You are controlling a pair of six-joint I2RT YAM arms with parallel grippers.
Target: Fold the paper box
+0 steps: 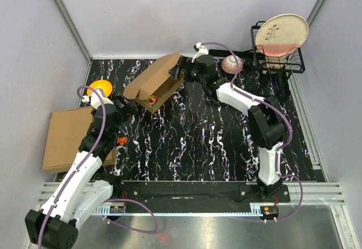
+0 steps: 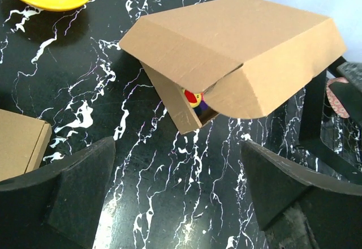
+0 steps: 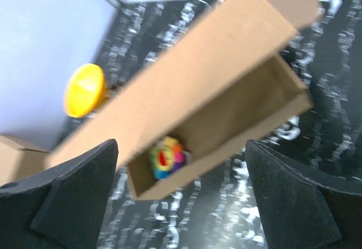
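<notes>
Two spread grippers (image 1: 128, 104) (image 1: 180, 71) near paper box (image 1: 154, 84) ends

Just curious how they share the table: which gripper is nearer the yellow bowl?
Left. The left gripper is beside the yellow bowl; the right gripper is past the paper box, at its far end.

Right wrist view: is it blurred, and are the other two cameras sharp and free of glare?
Right wrist: blurred, the paper box edges and the colourful toy inside it smeared. Left wrist: sharp, white veins of the table crisp. Top external: sharp, evenly lit, only a dull sheen on the metal strip at the near edge.
</notes>
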